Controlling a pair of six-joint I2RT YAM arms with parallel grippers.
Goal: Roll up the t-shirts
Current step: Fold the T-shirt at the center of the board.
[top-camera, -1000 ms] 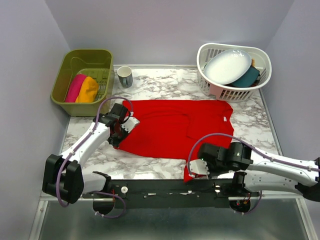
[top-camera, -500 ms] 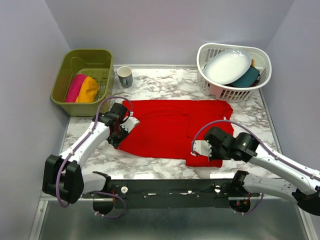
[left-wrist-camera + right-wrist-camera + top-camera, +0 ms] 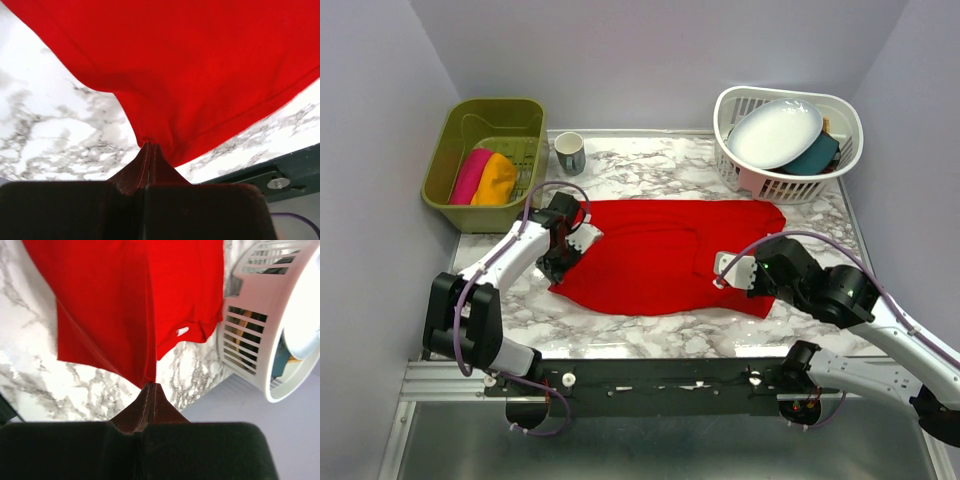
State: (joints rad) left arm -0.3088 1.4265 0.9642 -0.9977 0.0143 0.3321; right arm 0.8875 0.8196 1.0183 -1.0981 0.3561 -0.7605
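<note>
Right gripper (image 3: 151, 385) is pinching the near-right edge of the red t-shirt (image 3: 655, 262), jaws pressed together on cloth. Left gripper (image 3: 149, 146) is clamping the near-left edge the same way. Shirt is lying spread mid marble table (image 3: 650, 335). Far left, pink tee (image 3: 470, 173) and orange tee (image 3: 496, 180) are sitting bundled in the green bin (image 3: 490, 106).
</note>
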